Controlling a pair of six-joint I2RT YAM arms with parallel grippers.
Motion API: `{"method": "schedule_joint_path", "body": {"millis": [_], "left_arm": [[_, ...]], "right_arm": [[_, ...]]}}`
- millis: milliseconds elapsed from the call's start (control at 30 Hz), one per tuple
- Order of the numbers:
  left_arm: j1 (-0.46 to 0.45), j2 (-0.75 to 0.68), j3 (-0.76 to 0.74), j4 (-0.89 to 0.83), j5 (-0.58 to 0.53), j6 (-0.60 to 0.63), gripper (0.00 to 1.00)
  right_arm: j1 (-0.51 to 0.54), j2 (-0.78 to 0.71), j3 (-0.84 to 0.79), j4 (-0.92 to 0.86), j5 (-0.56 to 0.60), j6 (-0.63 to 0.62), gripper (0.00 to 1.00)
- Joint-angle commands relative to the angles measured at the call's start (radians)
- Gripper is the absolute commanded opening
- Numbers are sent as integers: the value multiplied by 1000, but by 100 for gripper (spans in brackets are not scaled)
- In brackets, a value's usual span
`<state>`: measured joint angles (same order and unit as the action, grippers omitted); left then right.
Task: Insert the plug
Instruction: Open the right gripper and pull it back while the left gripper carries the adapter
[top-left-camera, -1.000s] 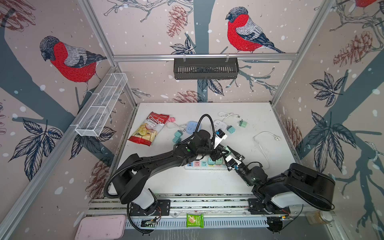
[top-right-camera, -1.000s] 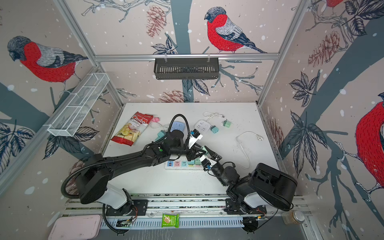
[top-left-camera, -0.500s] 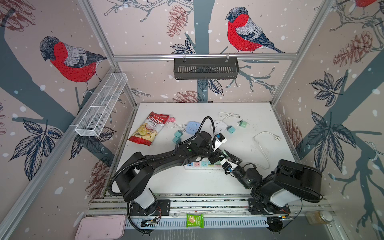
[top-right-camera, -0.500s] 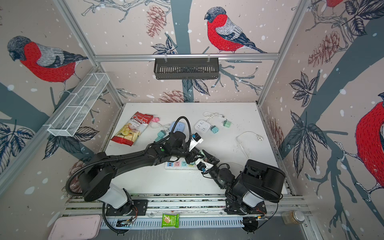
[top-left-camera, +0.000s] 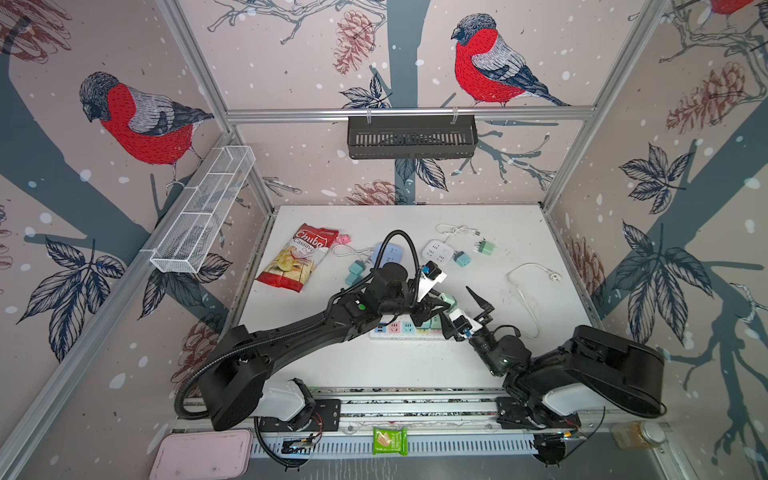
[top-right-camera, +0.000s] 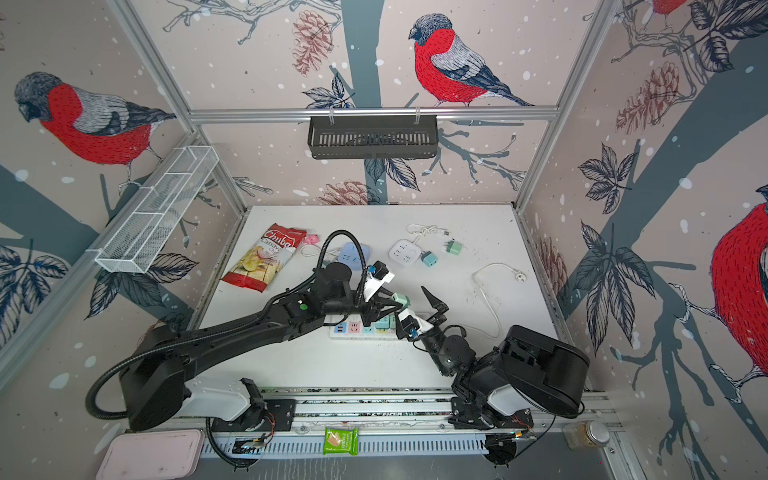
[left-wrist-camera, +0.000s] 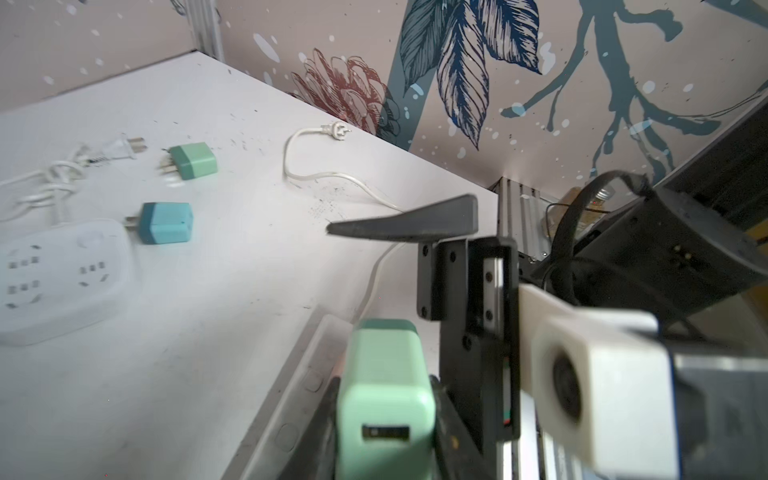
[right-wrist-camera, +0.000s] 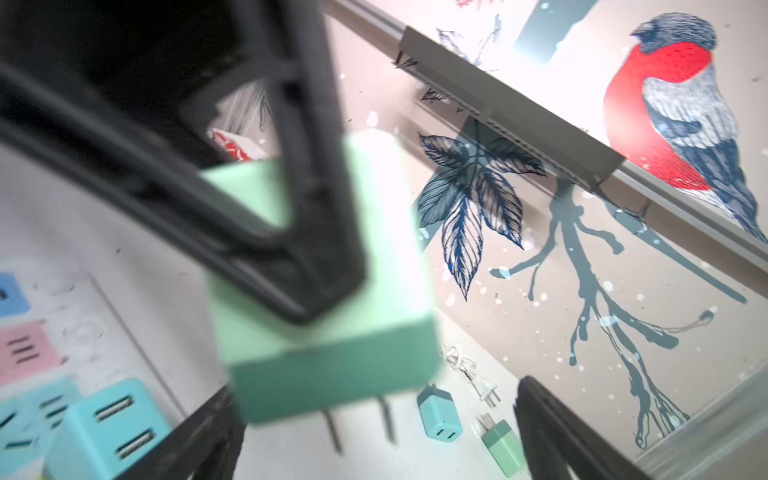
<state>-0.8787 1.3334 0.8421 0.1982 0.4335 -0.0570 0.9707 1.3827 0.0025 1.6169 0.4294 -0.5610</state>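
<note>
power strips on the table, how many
3: a long strip with coloured sockets mid-table, a blue one behind it, a white square one beside that; more could be hidden

3 pwr strips (top-left-camera: 395, 330), 1 chip bag (top-left-camera: 297, 259), 2 wall racks (top-left-camera: 411, 137), 1 jar (top-left-camera: 640, 434).

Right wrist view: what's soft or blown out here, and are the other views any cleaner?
Right wrist: the plug up close is smeared soft, the wall behind is crisp, with a blown-out white patch on it. Left wrist: plug near the lens soft, the white socket block blurred. Both top views: sharp, evenly lit across the table.
</note>
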Motion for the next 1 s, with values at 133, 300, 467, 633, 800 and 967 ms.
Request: {"method": "schedule_joint_path", "body": {"millis": [133,300,467,633,800,967], "left_arm": [[1,-213,-165,116,-331,224,0],[1,-375,-334,260,-496,313,0],[-26,-420,-314,156,-367,433,0],[-93,-337,-112,-36,-389,380,0],[-121,-234,162,-271,-229,411,0],[-106,-107,381,-744,-357,734,0]], "right_arm": [[-146,-168,-184,231,-81,219,100],[-200,-253,-157,76,-120,278,100],[-247,-302,-187,89,-124,336,100],[-322,-371,-177,-4,-166,425,100],[-360,-403,-153,-90,-167,481,100],[-392,-405,-173,-56,-148,528,100]]}}
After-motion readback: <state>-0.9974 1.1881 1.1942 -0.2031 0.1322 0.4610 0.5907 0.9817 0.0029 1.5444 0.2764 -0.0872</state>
